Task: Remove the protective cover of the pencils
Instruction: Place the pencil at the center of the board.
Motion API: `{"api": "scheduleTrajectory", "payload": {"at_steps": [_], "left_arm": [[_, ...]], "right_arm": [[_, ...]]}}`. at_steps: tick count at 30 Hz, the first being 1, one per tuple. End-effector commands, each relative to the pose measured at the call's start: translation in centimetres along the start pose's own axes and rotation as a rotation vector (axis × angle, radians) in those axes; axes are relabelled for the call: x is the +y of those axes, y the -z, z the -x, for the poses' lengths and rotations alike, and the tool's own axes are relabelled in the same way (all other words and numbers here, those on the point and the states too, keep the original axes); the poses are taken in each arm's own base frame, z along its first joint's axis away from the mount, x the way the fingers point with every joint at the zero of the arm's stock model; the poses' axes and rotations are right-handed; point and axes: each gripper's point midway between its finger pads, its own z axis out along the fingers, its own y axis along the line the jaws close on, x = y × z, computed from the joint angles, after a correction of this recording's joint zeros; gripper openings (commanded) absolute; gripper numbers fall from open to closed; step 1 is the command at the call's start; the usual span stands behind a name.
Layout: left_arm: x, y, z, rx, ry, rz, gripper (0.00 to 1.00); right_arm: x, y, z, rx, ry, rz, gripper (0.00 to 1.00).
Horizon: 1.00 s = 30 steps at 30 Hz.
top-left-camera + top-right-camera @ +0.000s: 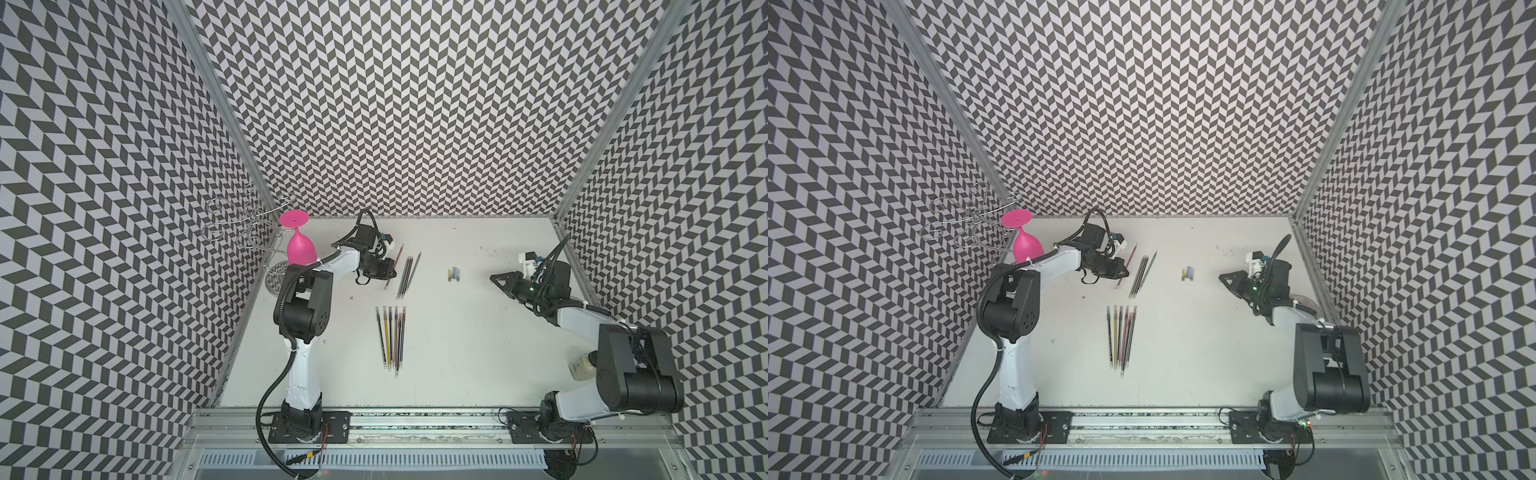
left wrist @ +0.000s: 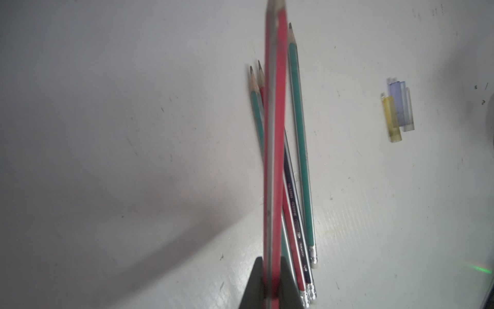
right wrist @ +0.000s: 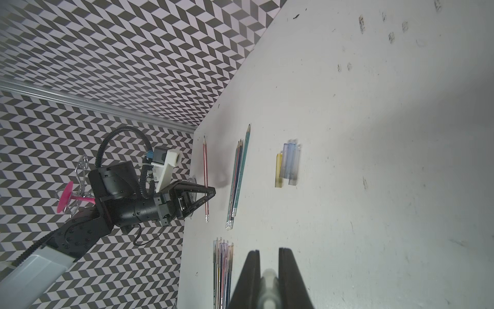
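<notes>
My left arm (image 1: 301, 365) reaches to 11 o'clock, elbow raised, left gripper (image 1: 392, 271) pointing toward 3 and clamped on a red pencil (image 2: 278, 107). My right arm (image 1: 582, 322) folds in at 3 o'clock, right gripper (image 1: 493, 276) pointing toward 9, pinching a pale cap (image 3: 268, 281).

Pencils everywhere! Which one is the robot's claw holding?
The red pencil, pinched in the left claw. The other bare pencils and the capped pencils lie on the table in two bunches, untouched.
</notes>
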Motion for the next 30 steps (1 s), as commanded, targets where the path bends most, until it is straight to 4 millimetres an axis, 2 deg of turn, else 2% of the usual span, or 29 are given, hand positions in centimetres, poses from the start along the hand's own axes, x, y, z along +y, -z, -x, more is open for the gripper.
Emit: {"api": "scheduleTrajectory", "payload": {"at_steps": [1, 19, 30], "left_arm": [[-1.0, -0.1, 0.4, 0.001, -0.016, -0.018, 0.10], [-0.5, -2.0, -0.7, 0.047, 0.020, -0.050, 0.10], [-0.8, -1.9, -0.5, 0.037, 0.015, -0.058, 0.15]], "right_arm": [[0.6, 0.1, 0.5, -0.025, 0.048, 0.015, 0.06], [0.5, 0.0, 0.4, -0.023, 0.046, 0.017, 0.07], [0.4, 0.0, 0.4, -0.022, 0.045, 0.016, 0.07]]}}
